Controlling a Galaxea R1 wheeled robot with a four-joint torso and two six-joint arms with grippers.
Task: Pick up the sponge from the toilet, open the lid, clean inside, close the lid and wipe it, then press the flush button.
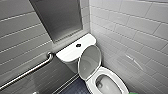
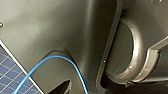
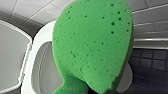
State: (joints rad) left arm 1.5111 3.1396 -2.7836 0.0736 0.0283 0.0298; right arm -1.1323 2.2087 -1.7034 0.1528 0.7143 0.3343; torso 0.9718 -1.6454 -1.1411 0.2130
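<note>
The white toilet [image 1: 117, 75] stands in a tiled corner with its lid [image 1: 90, 61] raised against the tank, greyish underside facing out, and the bowl open. The dark round flush button [image 1: 78, 45] sits at the centre of the tank top. In the right wrist view the green sponge [image 3: 95, 42] shows large and close, hanging over the seat rim [image 3: 37, 50] and the bowl, with my right gripper [image 3: 91, 90] shut on its pinched end. A sliver of the green sponge [image 1: 135, 93] also shows at the lower edge of the head view, right of the bowl.
A steel grab bar [image 1: 27, 72] runs along the left wall beside the tank. A dark recessed panel [image 1: 60, 17] sits above the tank. White tiled walls close in on both sides. Dark blue floor tiles [image 1: 75, 88] lie beside the bowl. A blue cable [image 2: 50, 62] crosses the robot's dark body.
</note>
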